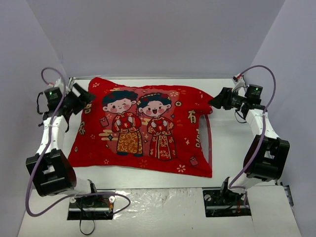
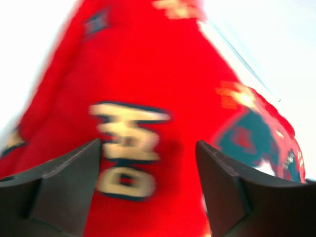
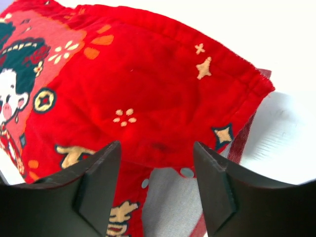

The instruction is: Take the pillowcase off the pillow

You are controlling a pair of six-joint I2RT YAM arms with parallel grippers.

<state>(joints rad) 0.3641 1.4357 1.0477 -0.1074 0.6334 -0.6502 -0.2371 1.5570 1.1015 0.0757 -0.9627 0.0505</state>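
Note:
The red pillowcase [image 1: 143, 128], printed with two cartoon children, lies flat on the table with the pillow inside. My left gripper [image 1: 85, 100] is open at its upper left corner; in the left wrist view the blurred red fabric [image 2: 148, 74] with a gold character fills the space beyond the open jaws [image 2: 148, 145]. My right gripper [image 1: 213, 102] is open at the upper right corner. In the right wrist view the open jaws [image 3: 157, 148] hover over the cover's open edge [image 3: 148, 89], where grey-white pillow fabric [image 3: 173, 202] shows. Neither gripper holds anything.
The white table [image 1: 232, 148] is boxed in by grey walls on the left, back and right. The cover's dark red hem [image 1: 210, 143] runs down the right side. The arm bases [image 1: 91, 202] sit at the near edge.

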